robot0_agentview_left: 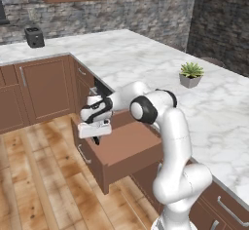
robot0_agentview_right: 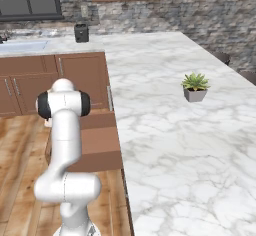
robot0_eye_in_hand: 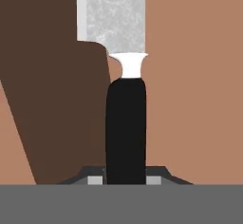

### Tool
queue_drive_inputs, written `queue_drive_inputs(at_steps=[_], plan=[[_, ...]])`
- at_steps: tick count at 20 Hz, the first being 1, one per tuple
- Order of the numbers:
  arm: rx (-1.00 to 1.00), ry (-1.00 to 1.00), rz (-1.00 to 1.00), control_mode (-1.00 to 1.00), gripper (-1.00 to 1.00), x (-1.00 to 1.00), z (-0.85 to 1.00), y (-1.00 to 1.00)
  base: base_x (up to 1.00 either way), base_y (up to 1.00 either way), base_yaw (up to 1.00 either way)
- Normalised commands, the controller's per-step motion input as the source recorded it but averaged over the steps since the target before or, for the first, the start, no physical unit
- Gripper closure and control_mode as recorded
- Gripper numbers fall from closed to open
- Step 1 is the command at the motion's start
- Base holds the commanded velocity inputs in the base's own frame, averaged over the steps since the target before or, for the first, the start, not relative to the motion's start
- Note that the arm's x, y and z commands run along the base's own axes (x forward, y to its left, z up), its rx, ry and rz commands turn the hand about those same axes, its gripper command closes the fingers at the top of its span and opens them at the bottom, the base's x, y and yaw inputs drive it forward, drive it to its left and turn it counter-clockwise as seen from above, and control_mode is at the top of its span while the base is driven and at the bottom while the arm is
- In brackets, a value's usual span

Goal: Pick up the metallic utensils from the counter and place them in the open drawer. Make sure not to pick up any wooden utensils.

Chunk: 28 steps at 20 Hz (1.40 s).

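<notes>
My gripper [robot0_eye_in_hand: 125, 180] is shut on the black handle of the knife [robot0_eye_in_hand: 126, 123], whose silver blade [robot0_eye_in_hand: 114, 14] points away from the hand over the reddish-brown floor of the open drawer [robot0_eye_in_hand: 190, 99]. In the left base view the gripper [robot0_agentview_left: 96, 139] hangs low over the left rear part of the open drawer [robot0_agentview_left: 129, 148], just inside its wall. The drawer [robot0_agentview_right: 100, 142] juts out from under the white marble counter [robot0_agentview_right: 165, 130], and my arm hides the hand there. The grey spoon-like utensil and the wooden spoons are out of view.
A small potted plant [robot0_agentview_left: 190, 74] stands on the counter [robot0_agentview_left: 146, 58] to the right. A black toaster [robot0_agentview_left: 34, 37] sits on the far counter. The drawer's silver bar handle [robot0_agentview_left: 83, 154] faces the wooden floor [robot0_agentview_left: 39, 185].
</notes>
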Motion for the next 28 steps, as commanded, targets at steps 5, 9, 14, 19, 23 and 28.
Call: queue_drive_inputs(at_steps=[5,9,14,19,23,28], plan=[[0.0,-0.15,0.0,-1.0,1.0,-0.3,0.22,0.95,0.0,0.0,0.0],[0.0,-0.12,0.0,-1.0,1.0,-0.04,0.78,0.24,0.0,0.0,0.0],[0.01,-0.03,-0.02,-1.0,1.0,0.0,0.8,-0.21,0.0,0.0,0.0],[0.04,-0.07,0.0,-1.0,1.0,-0.04,0.32,-0.69,0.0,0.0,0.0],[0.0,-0.09,0.0,-1.0,1.0,-0.24,-0.01,-0.82,0.0,0.0,0.0],[-0.06,-0.02,0.0,-1.0,1.0,-0.03,-0.2,-0.29,0.0,0.0,0.0]])
